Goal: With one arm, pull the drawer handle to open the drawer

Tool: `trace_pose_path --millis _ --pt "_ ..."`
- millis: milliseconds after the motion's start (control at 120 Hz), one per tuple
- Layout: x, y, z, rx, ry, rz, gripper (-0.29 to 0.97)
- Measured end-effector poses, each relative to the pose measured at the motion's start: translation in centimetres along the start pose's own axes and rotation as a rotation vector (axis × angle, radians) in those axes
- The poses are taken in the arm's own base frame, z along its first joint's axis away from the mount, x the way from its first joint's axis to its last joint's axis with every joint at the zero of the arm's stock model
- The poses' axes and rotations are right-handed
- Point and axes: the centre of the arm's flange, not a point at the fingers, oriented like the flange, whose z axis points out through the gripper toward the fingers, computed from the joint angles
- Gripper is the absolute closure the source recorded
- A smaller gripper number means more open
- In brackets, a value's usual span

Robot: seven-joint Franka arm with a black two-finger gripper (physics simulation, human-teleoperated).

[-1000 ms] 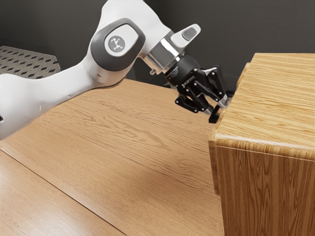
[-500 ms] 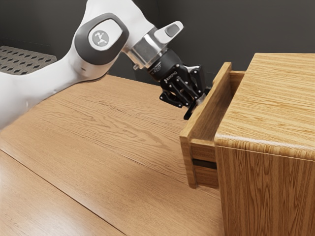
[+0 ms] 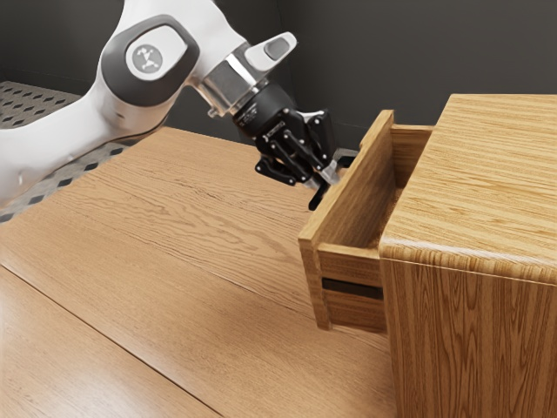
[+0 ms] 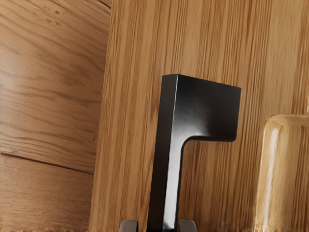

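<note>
Wrist view, handle: the black L-shaped handle (image 4: pixel 169 159) is standing off the drawer front (image 4: pixel 135 121), its long bar running down between the fingertips (image 4: pixel 129 225).
Jaws: they are closing narrowly on the handle's bar, one pad pressing against each side.
Drawer: in the exterior view the drawer (image 3: pixel 350 261) is sticking partly out of the cabinet (image 3: pixel 487 218) toward the exterior view's left, its inside showing.
Gripper: the gripper (image 3: pixel 324 185) is sitting right against the outer face of the drawer front.
Arm: the arm (image 3: pixel 130 78) is reaching in from the exterior view's upper left, its wrist angling down toward the drawer.
Table: the wooden table (image 3: pixel 174 261) is lying under the arm and the cabinet.
</note>
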Motion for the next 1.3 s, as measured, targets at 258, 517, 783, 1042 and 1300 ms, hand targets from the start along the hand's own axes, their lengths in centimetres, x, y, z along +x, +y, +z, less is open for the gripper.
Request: trace_pose_path --millis 258,517,783,1042,1300 --pt "-0.2 -1.2 -0.8 0.014 -0.002 -0.017 0.70" --pt "-0.5 -2.7 -2.1 0.021 0.001 -0.039 0.69" --pt "-0.9 -4.3 -3.7 0.032 0.013 -0.063 0.71" --pt "-1.4 -6.5 -5.6 0.033 0.021 -0.095 0.71" --pt "-3.3 -9.9 -8.9 0.033 0.047 -0.143 0.69"
